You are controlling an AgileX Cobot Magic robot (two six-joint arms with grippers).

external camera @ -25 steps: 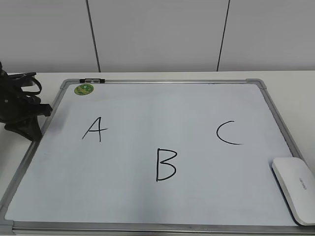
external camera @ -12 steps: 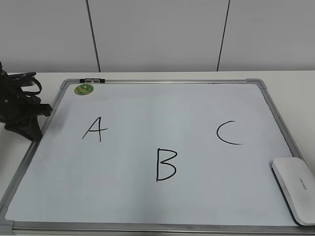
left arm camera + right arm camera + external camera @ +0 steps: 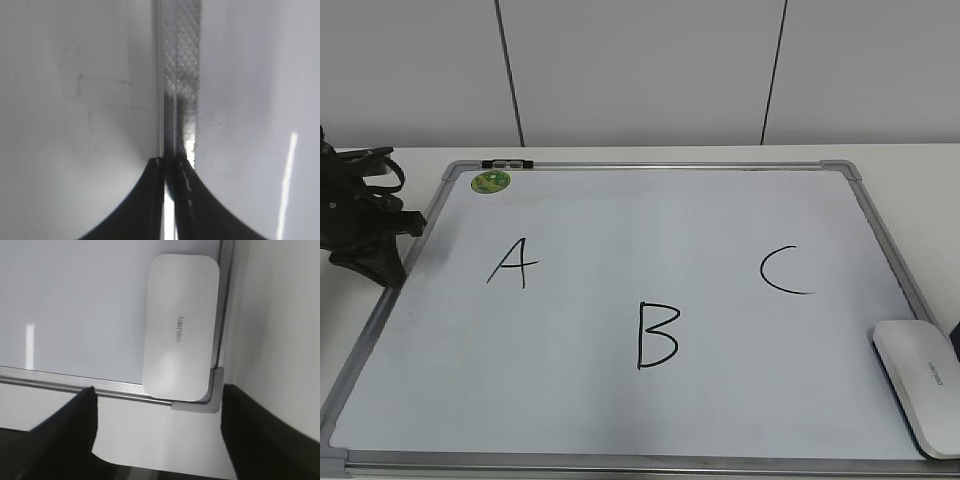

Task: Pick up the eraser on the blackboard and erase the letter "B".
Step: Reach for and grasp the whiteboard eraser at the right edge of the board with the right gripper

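Observation:
The white eraser [image 3: 920, 385] lies on the front right corner of the blackboard [image 3: 650, 166], a silver-framed whiteboard. The black letter "B" [image 3: 657, 335] is at the front middle, between "A" [image 3: 513, 263] and "C" [image 3: 783, 270]. My right gripper [image 3: 157, 390] is open and empty; it hovers over the board's corner with the eraser [image 3: 181, 327] just ahead of its fingers. Only a dark sliver of it [image 3: 956, 335] shows in the exterior view. My left gripper [image 3: 370, 235] is shut and empty at the board's left edge, over the frame [image 3: 180, 75].
A small round green magnet [image 3: 491, 181] and a black clip [image 3: 507, 162] sit at the board's far left corner. The board lies on a white table [image 3: 920, 170] with a white wall behind.
A dark sliver of my right gripper has come into view at the right edge, beside the eraser. The left arm, eraser and letters have not moved.

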